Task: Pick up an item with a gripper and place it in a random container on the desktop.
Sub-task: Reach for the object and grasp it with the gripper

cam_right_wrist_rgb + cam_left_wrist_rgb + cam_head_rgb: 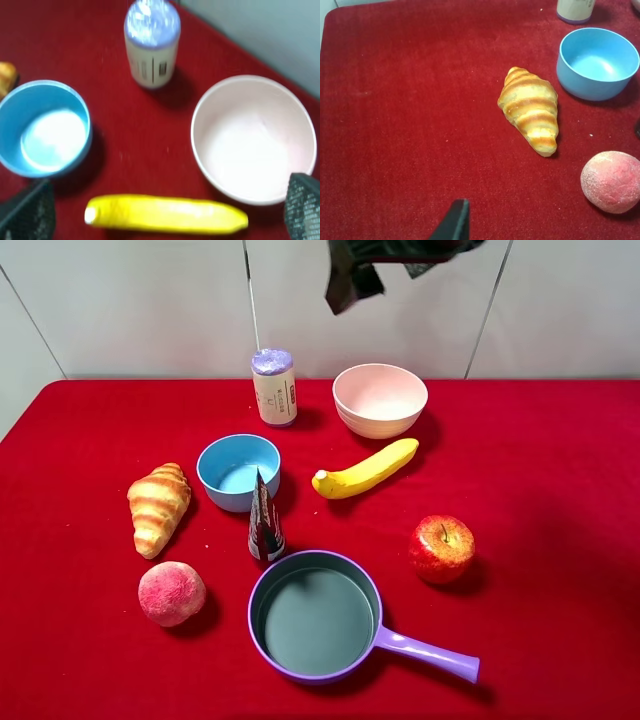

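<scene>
The item, a small upright roll (274, 387) with a crinkled lavender top and beige label, stands at the back of the red desktop (560, 470). It also shows in the right wrist view (151, 42), and its base shows in the left wrist view (575, 9). The lavender pan (315, 620) with a long handle sits empty at the front. My right gripper (355, 278) hangs high above the back, open and empty, its fingers (30, 212) wide apart over the banana. Of my left gripper only one black fingertip (455, 222) shows, over bare cloth left of the croissant.
A blue bowl (238, 470), a pink bowl (380, 398), a banana (365, 470), an apple (441, 548), a peach (171, 593), a croissant (158, 506) and a dark cone packet (264, 520) lie around. A white wall stands behind the table.
</scene>
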Action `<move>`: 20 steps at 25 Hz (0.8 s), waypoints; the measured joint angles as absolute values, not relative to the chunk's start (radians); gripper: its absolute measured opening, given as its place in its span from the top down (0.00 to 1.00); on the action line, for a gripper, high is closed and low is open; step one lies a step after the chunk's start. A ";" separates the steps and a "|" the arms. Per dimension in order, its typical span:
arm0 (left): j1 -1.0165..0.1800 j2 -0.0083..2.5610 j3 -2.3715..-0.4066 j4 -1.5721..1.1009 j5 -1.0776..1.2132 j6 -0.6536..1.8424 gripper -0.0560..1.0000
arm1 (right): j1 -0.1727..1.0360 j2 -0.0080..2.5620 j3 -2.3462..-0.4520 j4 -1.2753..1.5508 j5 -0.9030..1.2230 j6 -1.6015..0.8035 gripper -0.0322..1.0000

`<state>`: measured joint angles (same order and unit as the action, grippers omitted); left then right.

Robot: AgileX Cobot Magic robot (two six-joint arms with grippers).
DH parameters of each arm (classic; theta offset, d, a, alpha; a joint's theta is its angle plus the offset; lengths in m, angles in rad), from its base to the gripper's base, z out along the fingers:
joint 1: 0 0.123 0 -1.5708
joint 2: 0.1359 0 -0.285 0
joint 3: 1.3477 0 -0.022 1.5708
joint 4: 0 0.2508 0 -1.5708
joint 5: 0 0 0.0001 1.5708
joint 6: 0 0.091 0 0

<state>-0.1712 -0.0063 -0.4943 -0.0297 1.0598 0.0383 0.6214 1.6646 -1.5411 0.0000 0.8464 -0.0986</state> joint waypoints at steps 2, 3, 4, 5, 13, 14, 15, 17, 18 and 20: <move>-0.171 -0.006 -0.494 -0.030 1.060 0.038 0.01 | 0.621 1.708 -1.590 0.000 0.843 -0.106 0.30; -0.171 -0.006 -0.494 -0.030 1.060 0.038 0.01 | 0.621 1.726 -1.611 0.008 0.842 -0.112 0.30; -0.171 -0.006 -0.494 -0.030 1.060 0.038 0.01 | 0.621 1.748 -1.637 0.009 0.842 -0.117 0.30; -0.171 -0.006 -0.494 -0.030 1.060 0.038 0.01 | 0.621 1.770 -1.663 0.011 0.842 -0.119 0.30; -0.171 -0.006 -0.494 -0.030 1.060 0.038 0.01 | 0.621 1.932 -1.860 0.014 0.837 -0.124 0.30; -0.171 -0.006 -0.494 -0.030 1.060 0.038 0.01 | 0.621 1.949 -1.880 0.014 0.837 -0.124 0.30; -0.171 -0.006 -0.494 -0.030 1.060 0.038 0.01 | 0.621 1.969 -1.898 0.014 0.836 -0.124 0.30; -0.171 -0.006 -0.494 -0.030 1.060 0.038 0.01 | 0.621 2.004 -1.940 0.014 0.830 -0.124 0.30; -0.171 -0.006 -0.494 -0.030 1.060 0.038 0.01 | 0.621 2.024 -1.955 0.014 0.828 -0.124 0.30; -0.171 -0.006 -0.494 -0.030 1.060 0.038 0.01 | 0.621 2.058 -1.982 0.014 0.820 -0.124 0.30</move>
<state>-0.1712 -0.0063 -0.4943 -0.0297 1.0598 0.0383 0.6214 2.0577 -1.9820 0.0144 0.8195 -0.1236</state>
